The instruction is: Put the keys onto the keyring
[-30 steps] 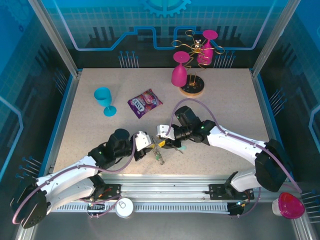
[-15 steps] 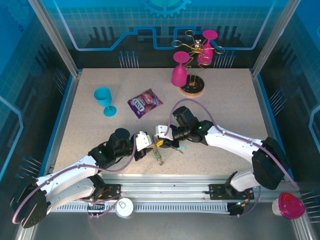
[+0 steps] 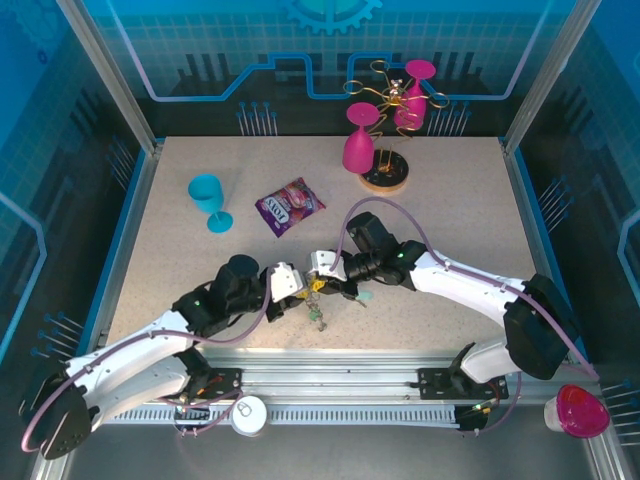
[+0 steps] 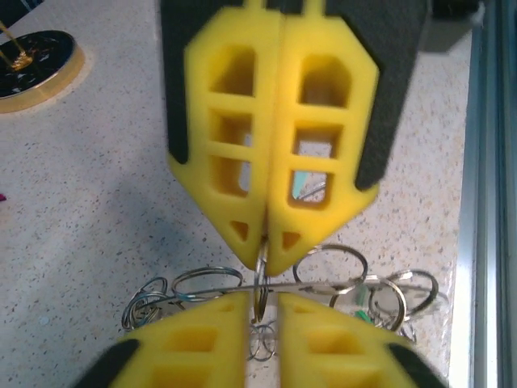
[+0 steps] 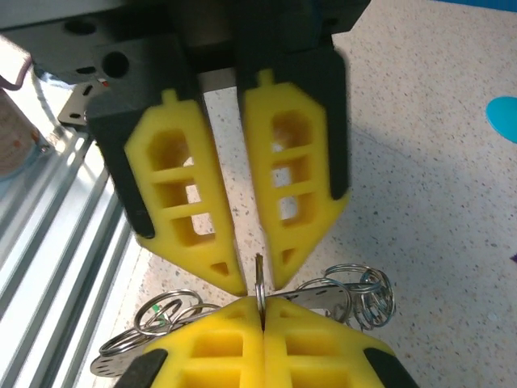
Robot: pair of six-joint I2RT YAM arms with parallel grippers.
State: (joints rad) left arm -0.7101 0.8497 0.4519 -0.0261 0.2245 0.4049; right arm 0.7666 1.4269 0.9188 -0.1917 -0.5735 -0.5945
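Top external: blue goblet (image 3: 207, 198) upright, well apart from the keyring (image 3: 322, 298)

**Tally Taken Around the Snack Packet**

One snack packet (image 3: 289, 206) is counted. Left of it, one blue goblet (image 3: 207, 197) is found. Beyond it to the right, one glass rack (image 3: 385, 178) is noted with two pink goblets: an upturned goblet (image 3: 358, 145) and a hung goblet (image 3: 412, 100). Nearer than the packet, one keyring (image 4: 327, 279) is seen (its small wire loops too crowded to be numbered), and two keys are made out: a first key (image 3: 366, 296) and a second key (image 3: 319, 320).
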